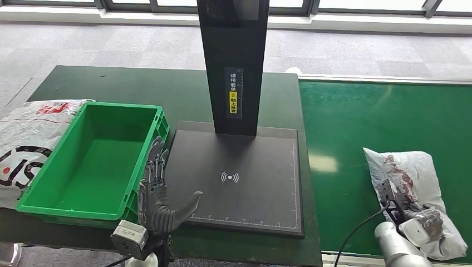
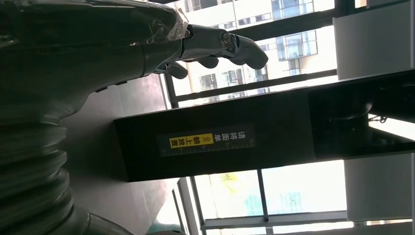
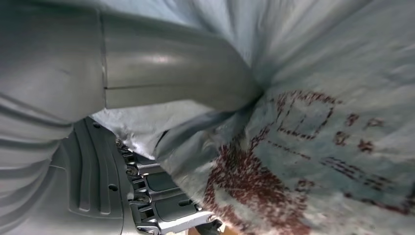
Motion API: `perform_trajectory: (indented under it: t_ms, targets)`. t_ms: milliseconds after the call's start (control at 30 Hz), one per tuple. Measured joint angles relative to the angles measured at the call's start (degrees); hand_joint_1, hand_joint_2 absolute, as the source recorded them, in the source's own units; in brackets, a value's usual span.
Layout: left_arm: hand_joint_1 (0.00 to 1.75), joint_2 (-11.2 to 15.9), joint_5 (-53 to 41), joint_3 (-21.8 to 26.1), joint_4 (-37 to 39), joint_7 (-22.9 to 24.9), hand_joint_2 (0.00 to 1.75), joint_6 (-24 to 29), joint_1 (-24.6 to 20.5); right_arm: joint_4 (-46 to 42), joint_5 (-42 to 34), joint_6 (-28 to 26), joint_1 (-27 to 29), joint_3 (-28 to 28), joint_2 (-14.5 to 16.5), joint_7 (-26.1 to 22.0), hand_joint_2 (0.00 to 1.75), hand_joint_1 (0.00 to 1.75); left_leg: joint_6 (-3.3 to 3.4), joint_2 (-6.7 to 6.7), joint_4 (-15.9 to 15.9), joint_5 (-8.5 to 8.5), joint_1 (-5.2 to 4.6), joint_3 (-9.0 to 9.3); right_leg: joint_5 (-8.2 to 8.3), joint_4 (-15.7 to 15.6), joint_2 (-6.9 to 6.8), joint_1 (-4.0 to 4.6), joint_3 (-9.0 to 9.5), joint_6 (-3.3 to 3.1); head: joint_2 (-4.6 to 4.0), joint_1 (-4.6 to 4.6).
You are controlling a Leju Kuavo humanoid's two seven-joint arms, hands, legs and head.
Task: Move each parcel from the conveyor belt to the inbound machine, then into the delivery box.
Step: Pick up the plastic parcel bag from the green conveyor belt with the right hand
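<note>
Dark green surface (image 1: pixel 167 94) is sitting on grey carpet under a window line. Green belt (image 1: pixel 384 128) is running along its right side. Black scanner (image 1: pixel 239 178) with its upright post is standing mid-surface, green bin (image 1: pixel 72 206) just left of it, a printed bag (image 1: pixel 22 139) lying beside the bin. Left hand (image 1: pixel 161 194) is hovering between bin and scanner, fingers (image 2: pixel 235 46) spread, holding nothing. Right hand (image 1: pixel 403 208) is pressing on the white parcel (image 1: pixel 412 167) on the belt, fingers (image 3: pixel 161 196) wrapping into it, grasping.

Right hand (image 1: pixel 402 207) down on the white parcel (image 1: pixel 414 183) on the green belt (image 1: pixel 356 144); left hand (image 1: pixel 158 192) open beside the green box (image 1: pixel 55 183).
</note>
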Motion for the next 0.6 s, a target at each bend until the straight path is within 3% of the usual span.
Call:
perform_trajectory:
  t_ms: [400, 600]
  targets:
    - [0.0, -0.1, -0.2, 0.2, 0.0, 0.0, 1.75, -0.8, 0.0, -0.3, 0.0, -2.8, 1.2, 0.0, -0.2, -4.3, 1.75, 1.75, 0.0, 0.01, 0.0, 0.0, 0.02, 0.1, 0.0, 0.0, 0.0, 0.02, 0.1, 0.0, 0.0, 0.0]
    - [0.0, -0.2, -0.2, 0.3, 0.3, -0.3, 1.75, -1.1, 0.0, -6.3, 0.0, -4.3, 3.9, 0.2, 2.6, -12.3, 1.75, 1.75, 0.0, 0.02, 0.0, 0.0, 0.03, 0.04, 0.0, 0.0, 0.01, 0.02, 0.09, 0.0, 0.0, 0.02]
